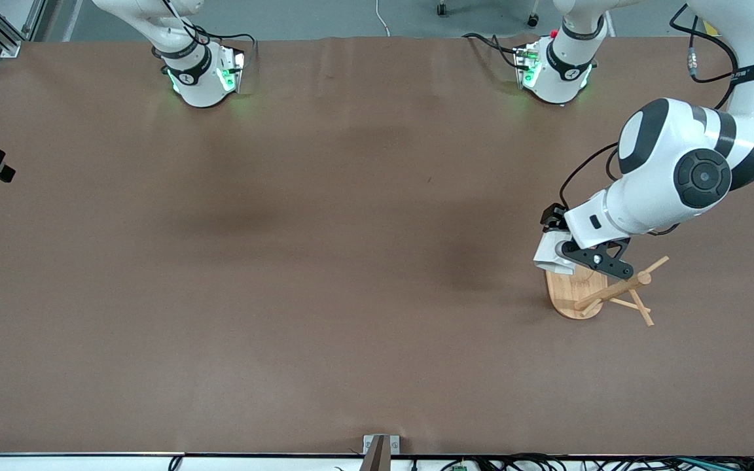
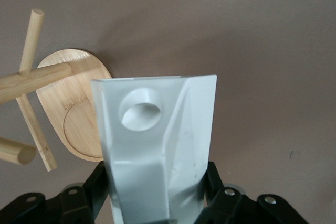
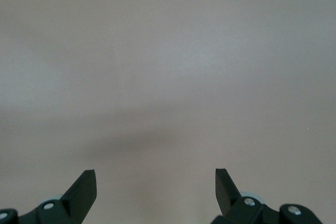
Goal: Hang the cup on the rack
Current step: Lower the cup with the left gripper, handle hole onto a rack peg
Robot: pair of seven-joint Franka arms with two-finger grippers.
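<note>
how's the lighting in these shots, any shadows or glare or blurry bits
Front view: even light, soft arm shadows on the brown table, green base lights glowing. Left wrist view: the cup close and slightly soft, the rack sharp. Right wrist view: a faint shadow band, no glare.

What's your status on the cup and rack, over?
Left pincer shut on cup, over rack base, not yet hung. Right pincer open, waiting over bare table. Nothing in the way.

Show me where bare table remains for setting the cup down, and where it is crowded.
Bare brown table runs from the rack toward the right arm's end, and the strip nearer the front camera is free too. Crowded: at the rack, where the left end effector holds the cup over the bamboo base. The right end effector waits open over bare table.
</note>
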